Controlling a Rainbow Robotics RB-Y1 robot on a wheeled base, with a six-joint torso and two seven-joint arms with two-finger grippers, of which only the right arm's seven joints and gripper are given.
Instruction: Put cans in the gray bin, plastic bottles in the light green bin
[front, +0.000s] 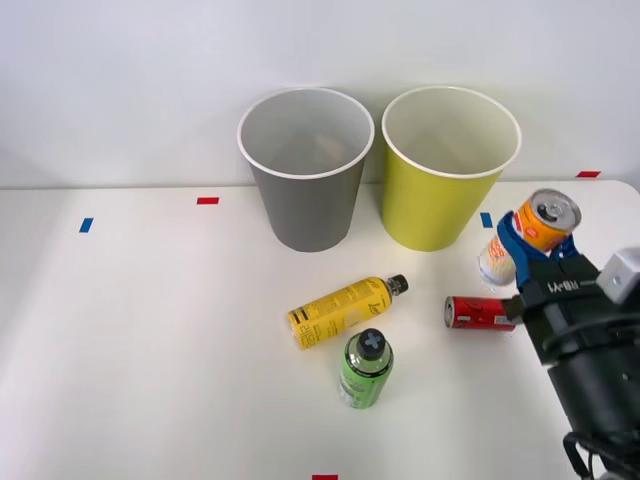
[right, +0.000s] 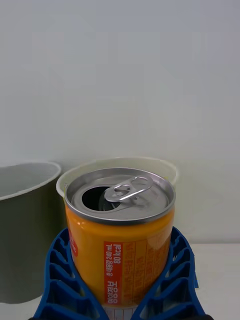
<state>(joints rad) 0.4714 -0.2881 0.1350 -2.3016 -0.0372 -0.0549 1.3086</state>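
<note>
My right gripper (front: 528, 243) is shut on the orange and white can (front: 543, 222), held above the table at the right, in front and to the right of the light green bin (front: 432, 205). In the wrist view the blue fingers (right: 60, 280) clasp the can (right: 120, 235), its opened silver top facing up, with the light green bin's rim (right: 165, 167) behind it and the gray bin (right: 22, 225) beside that. The gray bin (front: 305, 200) stands left of the green one. A red can (front: 478, 312) lies on its side. The yellow bottle (front: 340, 311) lies flat; the green bottle (front: 364, 370) stands near it.
Small red tape marks (front: 207, 200) and blue tape marks (front: 86, 225) dot the white table (front: 150, 350). A pale wall rises right behind the bins. My arm's black body (front: 585, 360) covers the table's right front corner.
</note>
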